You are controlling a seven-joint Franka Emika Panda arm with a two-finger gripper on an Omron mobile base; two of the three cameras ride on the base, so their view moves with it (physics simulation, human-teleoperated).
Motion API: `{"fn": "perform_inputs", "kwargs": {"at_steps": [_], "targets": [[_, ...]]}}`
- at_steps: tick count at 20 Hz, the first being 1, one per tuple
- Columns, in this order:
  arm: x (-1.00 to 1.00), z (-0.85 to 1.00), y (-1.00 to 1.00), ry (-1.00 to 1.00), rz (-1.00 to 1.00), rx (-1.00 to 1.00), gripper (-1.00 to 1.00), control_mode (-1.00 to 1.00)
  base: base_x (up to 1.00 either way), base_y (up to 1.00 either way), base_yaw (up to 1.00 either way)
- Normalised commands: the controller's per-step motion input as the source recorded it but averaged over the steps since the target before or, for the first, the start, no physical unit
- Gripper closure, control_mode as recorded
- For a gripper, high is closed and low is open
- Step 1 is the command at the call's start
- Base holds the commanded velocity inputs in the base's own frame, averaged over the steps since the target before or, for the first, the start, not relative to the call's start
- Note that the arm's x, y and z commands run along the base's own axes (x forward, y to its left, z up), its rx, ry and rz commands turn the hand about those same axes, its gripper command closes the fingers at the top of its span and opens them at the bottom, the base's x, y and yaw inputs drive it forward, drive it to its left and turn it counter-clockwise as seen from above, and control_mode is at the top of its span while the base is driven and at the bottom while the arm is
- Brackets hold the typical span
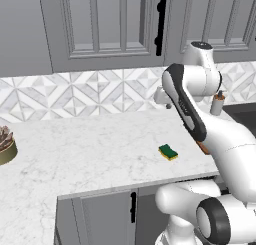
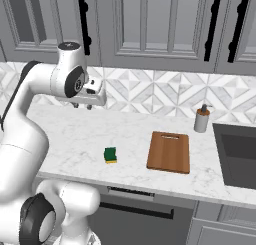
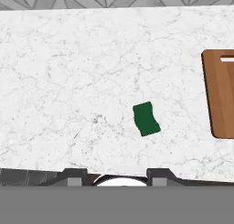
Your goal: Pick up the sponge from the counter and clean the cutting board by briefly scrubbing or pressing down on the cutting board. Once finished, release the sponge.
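You have the sponge (image 2: 110, 155) lying flat on the counter (image 2: 65, 134), green side up, near the front edge and roughly midway along the stretch you can see in the right base view. Nothing touches it. In the hand view the sponge (image 3: 146, 119) sits slightly askew to the counter's front edge, a little right of centre, with bare marble all around it.

The cutting board (image 2: 169, 152) lies flat on the counter to the right of the sponge, well apart from it, its long side running from the front edge toward the tiled wall. Its slot handle is at the end nearer the wall. In the hand view you catch the board (image 3: 221, 95) at the right border, cut off by the frame. In the left base view the arm covers nearly all of it, and the sponge (image 1: 168, 152) shows just left of the forearm.

Your gripper (image 2: 83, 105) hangs high above the counter, back near the tiled wall, up and to the left of the sponge and far from the board. Its jaws are open with nothing between them.

Beyond the board, a soap dispenser (image 2: 202, 120) stands upright near the wall, just beside the dark sink (image 2: 237, 159) set into the right end of the counter. At the far left end a potted plant sits on the counter.
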Motion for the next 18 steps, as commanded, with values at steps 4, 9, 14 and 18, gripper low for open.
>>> {"fn": "perform_inputs", "kwargs": {"at_steps": [4, 9, 14, 18], "targets": [[-0.13, -0.23, -0.02, 0.02, -0.01, 0.00, -1.00, -1.00, 0.00, 0.00, 0.00], [-0.03, -0.63, -0.40, 0.08, 0.02, 0.00, -1.00, -1.00, 0.00, 0.00, 0.00], [0.00, -0.55, -0.38, 0.04, 0.05, 0.00, -1.00, -1.00, 0.00, 0.00, 0.00], [0.07, -0.52, -0.06, 0.00, 0.04, -0.05, -1.00, -1.00, 0.00, 0.00, 0.00]]}}
